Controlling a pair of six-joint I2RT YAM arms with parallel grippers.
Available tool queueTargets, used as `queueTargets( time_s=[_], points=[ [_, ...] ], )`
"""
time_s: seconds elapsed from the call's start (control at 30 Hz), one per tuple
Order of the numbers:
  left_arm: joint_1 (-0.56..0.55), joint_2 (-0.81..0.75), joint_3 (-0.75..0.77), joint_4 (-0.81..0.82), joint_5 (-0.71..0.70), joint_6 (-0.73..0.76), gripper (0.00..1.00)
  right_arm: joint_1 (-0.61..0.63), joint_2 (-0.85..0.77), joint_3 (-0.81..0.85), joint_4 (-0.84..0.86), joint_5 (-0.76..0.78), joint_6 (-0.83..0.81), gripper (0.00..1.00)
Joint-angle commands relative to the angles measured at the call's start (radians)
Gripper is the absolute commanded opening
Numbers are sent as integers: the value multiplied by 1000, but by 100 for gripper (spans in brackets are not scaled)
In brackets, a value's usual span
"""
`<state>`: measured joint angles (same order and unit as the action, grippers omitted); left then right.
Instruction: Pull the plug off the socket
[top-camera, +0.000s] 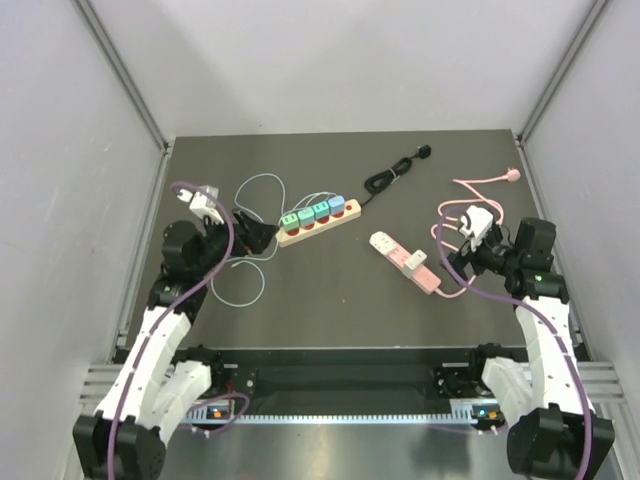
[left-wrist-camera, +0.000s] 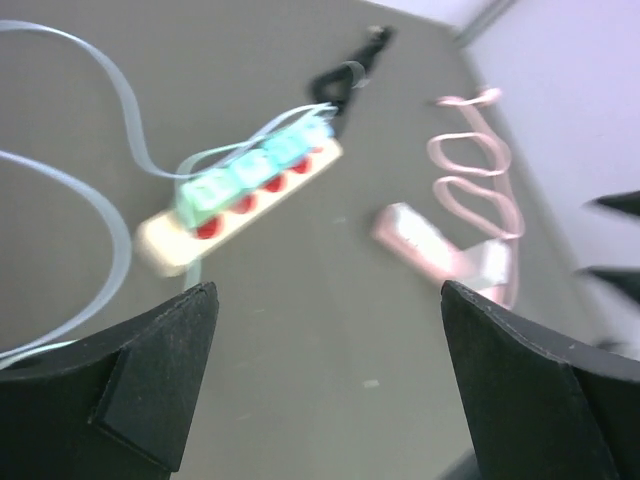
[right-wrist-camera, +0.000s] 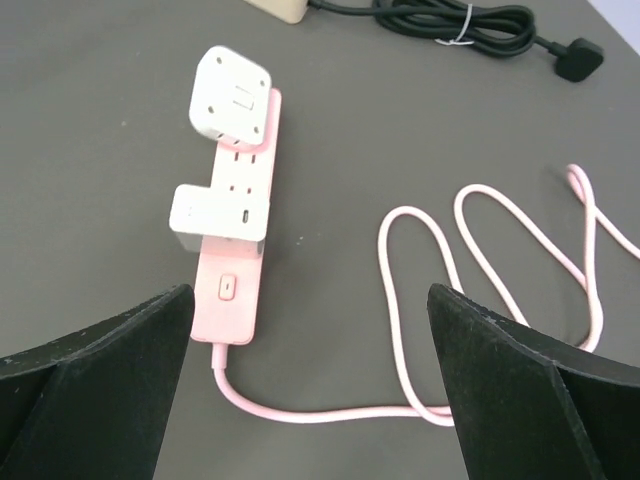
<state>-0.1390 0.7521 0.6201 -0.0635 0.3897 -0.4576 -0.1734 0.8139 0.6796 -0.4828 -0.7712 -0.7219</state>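
A beige power strip (top-camera: 318, 222) with several green and blue plugs in it lies at the table's middle. It is blurred in the left wrist view (left-wrist-camera: 240, 195). A pink power strip (top-camera: 405, 262) carries two white plug adapters, a square one (right-wrist-camera: 230, 98) and a flat one (right-wrist-camera: 220, 212). My left gripper (top-camera: 255, 235) is open and empty just left of the beige strip's near end (left-wrist-camera: 328, 300). My right gripper (top-camera: 455, 265) is open and empty, hovering just right of the pink strip's switch end (right-wrist-camera: 310, 300).
A coiled black cord (top-camera: 395, 175) runs from the beige strip's far end. A pink cord (top-camera: 480, 195) loops at the right (right-wrist-camera: 500, 260). Thin pale cables (top-camera: 250, 200) curl on the left. Grey walls enclose the dark table (top-camera: 330, 310).
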Motion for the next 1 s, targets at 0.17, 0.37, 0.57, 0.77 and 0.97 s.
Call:
queueTargets(
  time_s=[0.17, 0.37, 0.57, 0.77, 0.97],
  points=[
    [-208, 263, 6, 327, 28, -470, 90, -5, -21, -25, -42, -34, -119, 100],
    [-425, 467, 79, 341, -211, -624, 81, -3, 8, -11, -92, -34, -162, 100],
    [-548, 718, 223, 320, -328, -739, 77, -6, 37, 0, -134, -19, -192, 100],
    [-613, 918, 345, 329, -414, -820, 73, -8, 33, -6, -138, -19, -206, 100],
    [-651, 1043, 461, 280, -483, -846, 72, -12, 36, -5, -151, -25, -217, 100]
  ],
)
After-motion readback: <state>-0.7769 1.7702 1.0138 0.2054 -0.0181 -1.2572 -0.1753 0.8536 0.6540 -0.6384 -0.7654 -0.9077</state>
